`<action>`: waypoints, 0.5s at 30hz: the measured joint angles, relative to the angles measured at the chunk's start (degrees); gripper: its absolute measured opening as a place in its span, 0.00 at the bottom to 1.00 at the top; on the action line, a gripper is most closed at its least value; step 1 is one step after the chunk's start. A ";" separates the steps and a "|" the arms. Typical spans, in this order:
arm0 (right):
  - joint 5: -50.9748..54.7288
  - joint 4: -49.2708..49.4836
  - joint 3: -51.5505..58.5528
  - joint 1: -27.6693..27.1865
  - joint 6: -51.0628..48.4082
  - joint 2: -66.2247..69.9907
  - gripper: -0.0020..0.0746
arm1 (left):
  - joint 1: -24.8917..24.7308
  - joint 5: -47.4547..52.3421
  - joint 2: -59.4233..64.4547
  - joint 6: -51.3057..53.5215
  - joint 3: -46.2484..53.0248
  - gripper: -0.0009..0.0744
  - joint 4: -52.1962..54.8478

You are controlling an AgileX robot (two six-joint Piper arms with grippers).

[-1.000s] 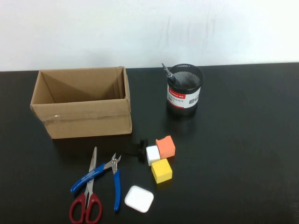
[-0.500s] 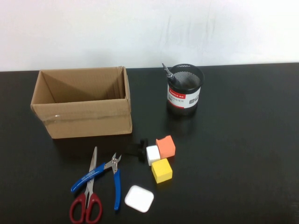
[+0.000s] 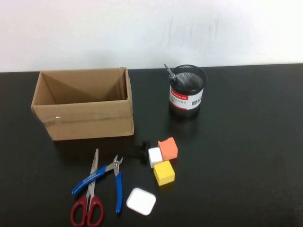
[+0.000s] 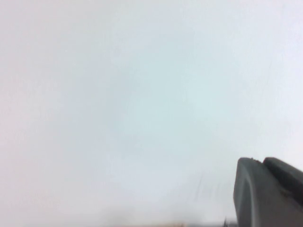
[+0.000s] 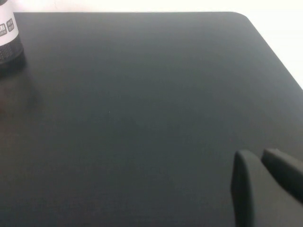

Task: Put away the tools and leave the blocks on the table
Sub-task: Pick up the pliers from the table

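Red-handled scissors (image 3: 88, 198) and blue-handled pliers (image 3: 106, 182) lie near the tabletop (image 3: 246, 156) front-left edge: rigid, light, slick; I'd pinch mid-handle. Left gripper (image 4: 267, 194) and right gripper (image 5: 262, 187), both pressed together, empty, hang clear.

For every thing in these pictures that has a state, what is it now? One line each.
Cardboard box: open on top, nothing seen inside.
Mesh cup: upright, holding the screwdriver-like tool, which leans on its rim.
Scissors: closed, flat on the table.
Pliers: handles spread, lying flat across the scissors.
Left pincer: shut, raised, facing the wall.
Right pincer: shut, holding nothing, over bare table.
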 joint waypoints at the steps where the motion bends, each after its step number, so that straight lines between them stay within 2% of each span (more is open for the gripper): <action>1: 0.00 0.00 0.00 0.00 0.00 0.00 0.02 | 0.00 1.06 1.10 -0.02 0.00 0.01 0.00; 11: 0.00 0.00 0.00 0.00 0.00 0.00 0.02 | 0.00 20.25 20.49 0.02 -3.28 0.01 0.00; 15: 0.00 0.00 0.00 0.00 0.00 0.00 0.02 | 0.00 26.88 29.45 4.13 -6.78 0.01 -1.22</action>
